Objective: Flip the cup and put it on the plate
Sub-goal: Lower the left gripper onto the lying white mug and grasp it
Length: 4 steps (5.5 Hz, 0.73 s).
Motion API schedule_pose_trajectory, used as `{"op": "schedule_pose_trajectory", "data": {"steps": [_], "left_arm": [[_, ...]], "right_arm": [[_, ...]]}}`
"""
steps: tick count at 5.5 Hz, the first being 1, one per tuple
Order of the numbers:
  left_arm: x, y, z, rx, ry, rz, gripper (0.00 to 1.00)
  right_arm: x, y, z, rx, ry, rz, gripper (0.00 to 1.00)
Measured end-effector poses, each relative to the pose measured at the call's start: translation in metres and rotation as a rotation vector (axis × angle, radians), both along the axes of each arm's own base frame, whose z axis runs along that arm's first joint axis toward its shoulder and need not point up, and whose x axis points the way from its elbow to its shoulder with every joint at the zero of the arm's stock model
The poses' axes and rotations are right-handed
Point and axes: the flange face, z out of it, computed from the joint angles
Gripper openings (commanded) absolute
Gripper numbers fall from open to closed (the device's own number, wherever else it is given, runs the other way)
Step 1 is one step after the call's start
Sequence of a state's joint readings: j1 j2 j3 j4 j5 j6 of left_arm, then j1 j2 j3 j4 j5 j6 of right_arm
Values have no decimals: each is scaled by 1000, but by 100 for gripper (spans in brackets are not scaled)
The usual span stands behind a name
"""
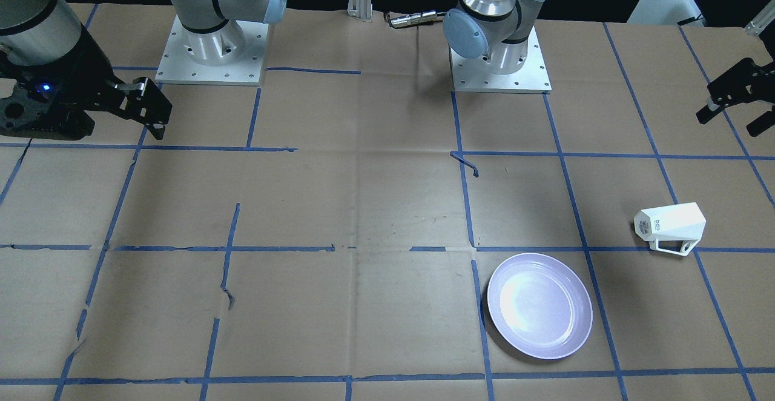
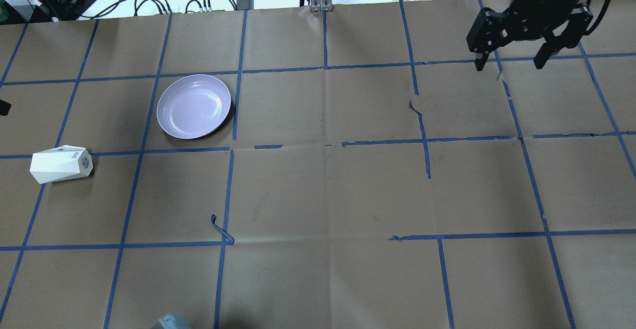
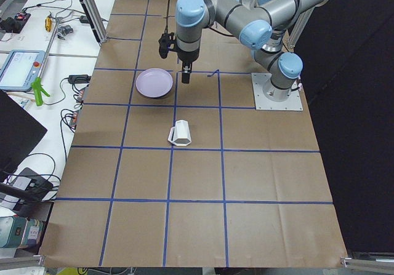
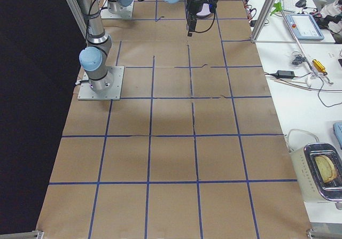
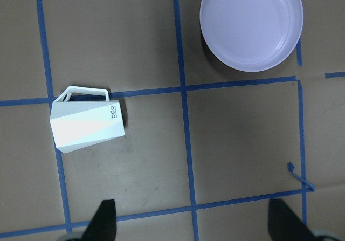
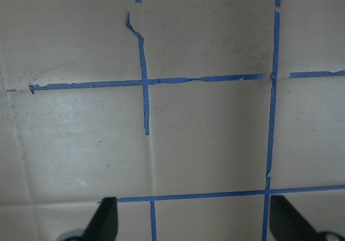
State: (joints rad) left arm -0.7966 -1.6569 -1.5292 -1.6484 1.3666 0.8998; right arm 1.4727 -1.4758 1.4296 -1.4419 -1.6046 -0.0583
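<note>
The white faceted cup (image 1: 669, 224) lies on its side on the brown paper, handle against the surface, and also shows in the overhead view (image 2: 60, 163) and the left wrist view (image 5: 86, 125). The lavender plate (image 1: 540, 305) sits empty beside it, toward the table's middle; it also shows in the overhead view (image 2: 194, 106) and the left wrist view (image 5: 251, 25). My left gripper (image 1: 735, 101) is open and empty, held high above the table, back from the cup. My right gripper (image 2: 512, 63) is open and empty over the far right of the table, with only paper under it (image 6: 194, 219).
The two arm bases (image 1: 212, 43) (image 1: 499, 56) stand at the robot's edge. Blue tape lines grid the paper, with a loose curl (image 1: 466, 162) near the middle. Cables and gear (image 2: 149, 1) lie beyond the far edge. Benches with equipment (image 4: 304, 30) stand along one side of the table.
</note>
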Motion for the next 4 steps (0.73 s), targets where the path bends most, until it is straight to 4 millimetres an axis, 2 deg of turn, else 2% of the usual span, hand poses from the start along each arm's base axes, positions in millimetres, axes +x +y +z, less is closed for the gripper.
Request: {"op": "schedule_pose_trajectory", "data": {"steps": [1,2,3,4], "left_arm": [[58,1,-41,-19,86,-12,99],[107,-1,-81,-39,159,-19,99],[142,-8,-113,-53,210,-17,99],[165,-18,-151,-41,262,-10,99]], "right_arm": [[0,0,0,0,0,0,100],[0,0,0,0,0,0,100],[0,0,0,0,0,0,100],[0,0,0,0,0,0,100]]}}
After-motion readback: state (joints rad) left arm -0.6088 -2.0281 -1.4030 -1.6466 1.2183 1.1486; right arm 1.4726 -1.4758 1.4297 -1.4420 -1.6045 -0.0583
